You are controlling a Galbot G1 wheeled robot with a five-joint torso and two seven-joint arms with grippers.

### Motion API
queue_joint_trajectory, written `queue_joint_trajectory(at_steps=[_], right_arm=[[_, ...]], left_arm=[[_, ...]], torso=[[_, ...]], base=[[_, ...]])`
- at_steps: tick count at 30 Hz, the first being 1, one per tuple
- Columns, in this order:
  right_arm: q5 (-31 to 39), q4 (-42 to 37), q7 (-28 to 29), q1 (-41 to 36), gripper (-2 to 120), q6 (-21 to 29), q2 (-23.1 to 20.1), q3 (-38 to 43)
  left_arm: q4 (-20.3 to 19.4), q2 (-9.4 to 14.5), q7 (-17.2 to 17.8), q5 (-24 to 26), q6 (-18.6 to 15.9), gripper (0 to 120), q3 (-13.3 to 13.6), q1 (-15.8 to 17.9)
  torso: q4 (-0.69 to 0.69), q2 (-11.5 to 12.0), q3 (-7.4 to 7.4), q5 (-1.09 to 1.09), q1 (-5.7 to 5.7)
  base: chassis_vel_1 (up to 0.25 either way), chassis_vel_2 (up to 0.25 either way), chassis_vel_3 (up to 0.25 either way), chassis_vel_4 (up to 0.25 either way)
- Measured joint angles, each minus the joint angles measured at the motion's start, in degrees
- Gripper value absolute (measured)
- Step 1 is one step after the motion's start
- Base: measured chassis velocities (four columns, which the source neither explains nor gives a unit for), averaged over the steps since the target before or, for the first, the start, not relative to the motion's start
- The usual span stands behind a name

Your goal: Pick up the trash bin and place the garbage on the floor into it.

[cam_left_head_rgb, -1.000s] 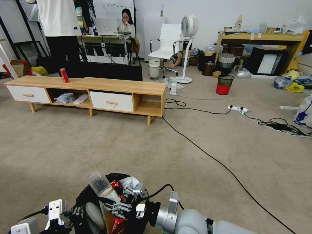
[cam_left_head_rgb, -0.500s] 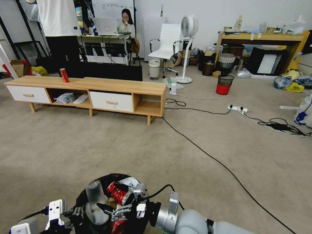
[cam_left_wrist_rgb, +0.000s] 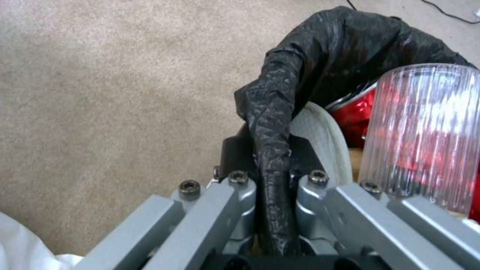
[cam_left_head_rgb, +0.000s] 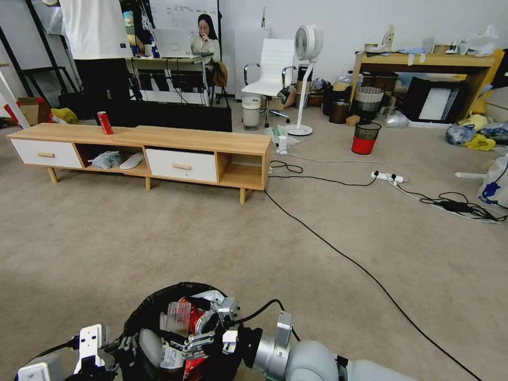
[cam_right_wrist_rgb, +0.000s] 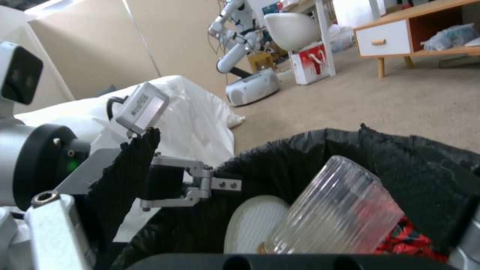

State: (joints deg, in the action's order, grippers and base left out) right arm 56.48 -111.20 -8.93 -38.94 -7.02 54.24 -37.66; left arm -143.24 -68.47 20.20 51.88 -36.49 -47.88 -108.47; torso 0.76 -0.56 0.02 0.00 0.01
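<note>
The trash bin (cam_left_head_rgb: 153, 299), black mesh with a black liner, hangs at the bottom of the head view. My left gripper (cam_left_head_rgb: 125, 343) is shut on its rim; the left wrist view shows the fingers clamped on the liner fold (cam_left_wrist_rgb: 272, 176). My right gripper (cam_left_head_rgb: 182, 341) hovers open over the bin's mouth with nothing between its fingers. Inside the bin lies garbage: a clear ribbed bottle (cam_left_head_rgb: 179, 316) (cam_left_wrist_rgb: 420, 138) (cam_right_wrist_rgb: 335, 213), tilted, a red packet (cam_left_wrist_rgb: 356, 112) and a white round piece (cam_right_wrist_rgb: 252, 225). The right wrist view shows the left gripper (cam_right_wrist_rgb: 200, 183) on the bin's rim (cam_right_wrist_rgb: 400, 157).
Beige carpet (cam_left_head_rgb: 159, 238) stretches ahead. A black cable (cam_left_head_rgb: 344, 254) crosses it diagonally on the right. A low wooden bench (cam_left_head_rgb: 211, 142) carries an upright red can (cam_left_head_rgb: 105, 123). Farther back stand a red-bottomed mesh bin (cam_left_head_rgb: 365, 138), a small white bin (cam_left_head_rgb: 251, 111), a fan (cam_left_head_rgb: 304, 79) and a power strip (cam_left_head_rgb: 389, 177).
The clear bottle left my right gripper, tipped over and dropped into the bin. The right gripper's fingers opened. The left gripper and the bin stayed put.
</note>
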Motion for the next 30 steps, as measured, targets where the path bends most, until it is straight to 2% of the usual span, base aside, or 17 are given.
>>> queue_joint_trajectory(at_steps=[13, 15, 16, 19, 21, 22, 23, 25, 27, 28, 29, 30], right_arm=[[-0.75, 0.00, -0.67, -0.05, 100, -4.50, 0.66, 3.09], [-3.11, 0.91, 5.20, -0.50, 100, -5.65, 0.65, 6.43], [-3.11, 0.91, 5.20, -0.50, 100, -5.65, 0.65, 6.43], [-7.12, 1.52, 13.63, -3.81, 100, -5.72, -0.89, 12.37], [-8.27, 1.58, 15.64, -6.05, 100, -5.41, -1.92, 15.36], [-8.27, 1.58, 15.64, -6.05, 100, -5.41, -1.92, 15.36], [-8.96, 1.45, 16.75, -8.70, 100, -4.96, -3.03, 19.25], [-9.20, 1.38, 16.91, -10.72, 100, -4.62, -3.76, 22.10], [-9.16, 0.99, 15.96, -14.51, 100, -4.41, -5.04, 28.16], [-9.16, 0.99, 15.96, -14.51, 100, -4.41, -5.04, 28.16], [-8.90, 0.62, 14.48, -18.01, 100, -4.39, -5.92, 33.73], [-8.90, 0.62, 14.48, -18.01, 100, -4.39, -5.92, 33.73]], left_arm=[[0.00, -0.06, 0.01, -0.05, 0.00, 4, -0.05, 0.02], [0.00, -0.19, 0.01, -0.18, 0.00, 4, 0.02, 0.19], [0.00, -0.19, 0.01, -0.18, 0.00, 4, 0.02, 0.19], [0.00, -0.23, -0.08, -0.69, 0.00, 4, 0.22, 0.48], [0.00, -0.21, -0.15, -0.84, 0.01, 4, 0.20, 0.62], [0.00, -0.21, -0.15, -0.84, 0.01, 4, 0.20, 0.62], [0.00, 0.00, -0.24, -0.94, 0.02, 4, 0.15, 0.78], [0.00, 0.18, -0.28, -1.00, 0.02, 4, 0.14, 0.95], [0.00, 0.28, -0.36, -1.37, 0.05, 4, 0.14, 1.42], [0.00, 0.28, -0.36, -1.37, 0.05, 4, 0.14, 1.42], [0.00, 0.31, -0.42, -1.58, 0.10, 4, 0.16, 1.65], [0.00, 0.31, -0.42, -1.58, 0.10, 4, 0.16, 1.65]], torso=[[0.00, 0.00, 0.00, 0.00, 0.00], [-0.01, 0.00, 0.00, 0.00, 0.00], [-0.01, 0.00, 0.00, 0.00, 0.00], [0.00, 0.00, 0.00, 0.00, 0.00], [0.01, 0.00, 0.00, 0.02, 0.00], [0.01, 0.00, 0.00, 0.02, 0.00], [0.00, 0.00, 0.00, 0.01, 0.00], [0.01, 0.00, 0.00, 0.01, 0.00], [-0.01, 0.00, 0.00, 0.02, 0.00], [-0.01, 0.00, 0.00, 0.02, 0.00], [-0.01, 0.00, 0.00, 0.01, 0.00], [-0.01, 0.00, 0.00, 0.01, 0.00]], base=[[0.000, 0.000, 0.000, 0.000], [0.000, 0.000, 0.000, 0.000], [0.000, 0.000, 0.000, 0.000], [0.000, 0.000, 0.000, 0.000], [0.000, 0.000, 0.000, 0.000], [0.000, 0.000, 0.000, 0.000], [0.000, 0.000, 0.000, 0.000], [0.000, 0.000, 0.000, 0.000], [0.000, 0.000, 0.000, 0.000], [0.000, 0.000, 0.000, 0.000], [0.000, 0.000, 0.000, 0.000], [0.000, 0.000, 0.000, 0.000]])
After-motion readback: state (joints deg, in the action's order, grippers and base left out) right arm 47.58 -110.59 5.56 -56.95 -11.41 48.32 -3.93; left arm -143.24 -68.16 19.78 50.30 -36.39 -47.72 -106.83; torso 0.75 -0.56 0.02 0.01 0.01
